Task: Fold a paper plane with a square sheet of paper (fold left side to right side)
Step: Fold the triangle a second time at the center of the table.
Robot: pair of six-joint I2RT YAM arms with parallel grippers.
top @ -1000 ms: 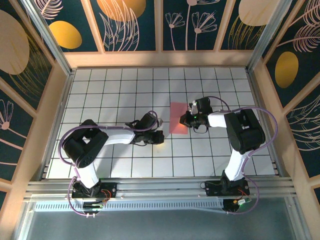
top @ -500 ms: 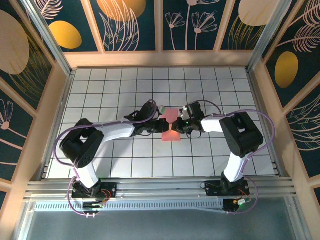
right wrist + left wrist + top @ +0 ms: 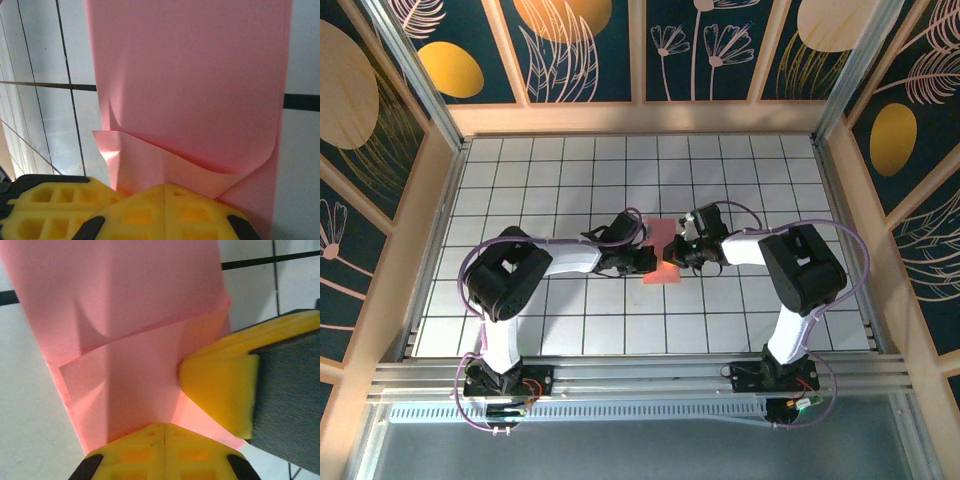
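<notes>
The square sheet of paper (image 3: 663,272) is salmon pink and lies buckled on the white grid tiles near the table's middle, between my two grippers. My left gripper (image 3: 652,259) meets it from the left and my right gripper (image 3: 678,250) from the right. In the left wrist view the sheet (image 3: 140,305) shows a raised fold. My left gripper (image 3: 164,426) is shut with its tip on the paper, and a right finger (image 3: 220,385) presses close beside it. In the right wrist view a flap of the sheet (image 3: 200,75) curls up against my shut right gripper (image 3: 165,186).
White grid tiles (image 3: 560,190) cover the table around the sheet. Wooden walls with painted panels (image 3: 640,115) enclose it on three sides. An aluminium rail (image 3: 640,375) runs along the near edge by the arm bases.
My left gripper has swung right from the bare tiles onto the sheet. The right gripper has shifted left. The flat sheet has slid left and buckled between the two tips.
</notes>
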